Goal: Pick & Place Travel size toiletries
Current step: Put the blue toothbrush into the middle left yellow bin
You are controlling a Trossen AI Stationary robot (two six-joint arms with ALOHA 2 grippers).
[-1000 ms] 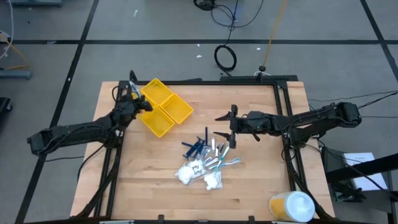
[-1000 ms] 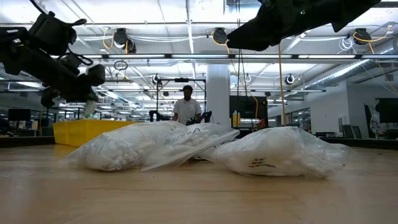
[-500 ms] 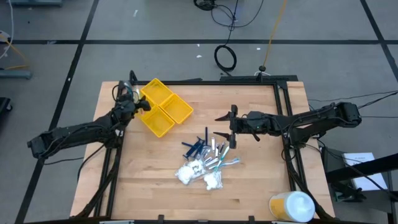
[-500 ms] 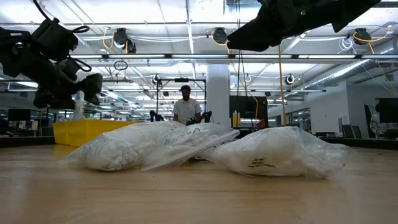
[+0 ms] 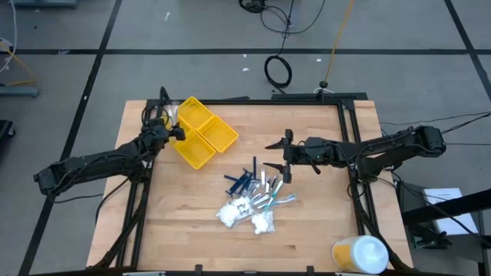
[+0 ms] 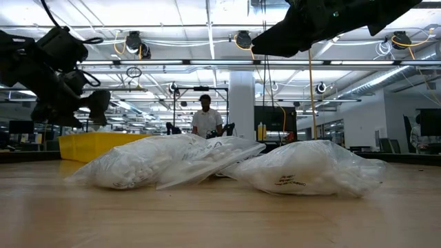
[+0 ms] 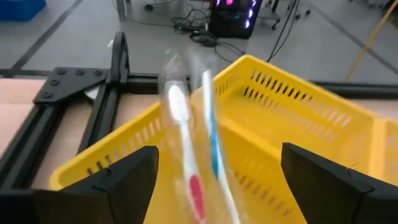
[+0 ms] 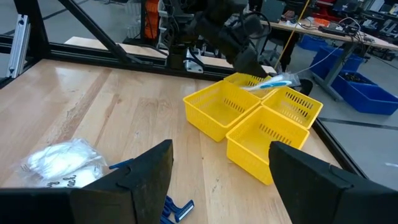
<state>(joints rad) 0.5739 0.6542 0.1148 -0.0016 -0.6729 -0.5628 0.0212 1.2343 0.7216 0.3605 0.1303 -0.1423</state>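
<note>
Setting: wooden table (image 5: 307,222) on a grey floor with black tape lines; an open hall with ceiling lights and a standing person (image 6: 205,118) is seen beyond it in the low view.
Change: a second ago the left gripper (image 5: 163,123) was pinched on a clear toothbrush packet (image 7: 189,143); its fingers are now spread wide, and the packet is seen between them, over the yellow tray (image 5: 224,138). Whether it is loose cannot be told.
Left arm: reached in from 9 o'clock, gripper at the tray's 10 o'clock corner.
Tray: four compartments counted, at 11 o'clock on the table; the packet, with a white and a blue brush in it, lies across the rim of the far compartment; the other three are seen empty from the right wrist view.
Pile: at table centre; two clear bags of white fluffy lumps (image 5: 244,211), several dark blue sticks (image 5: 239,181) and silvery tubes (image 5: 268,190), too tangled for counting.
Right arm: right gripper (image 5: 287,159) held at 12 o'clock above the pile, unmoved, fingers parted, nothing in them.
Round container (image 5: 359,254): one, white-and-yellow, at 5 o'clock.
</note>
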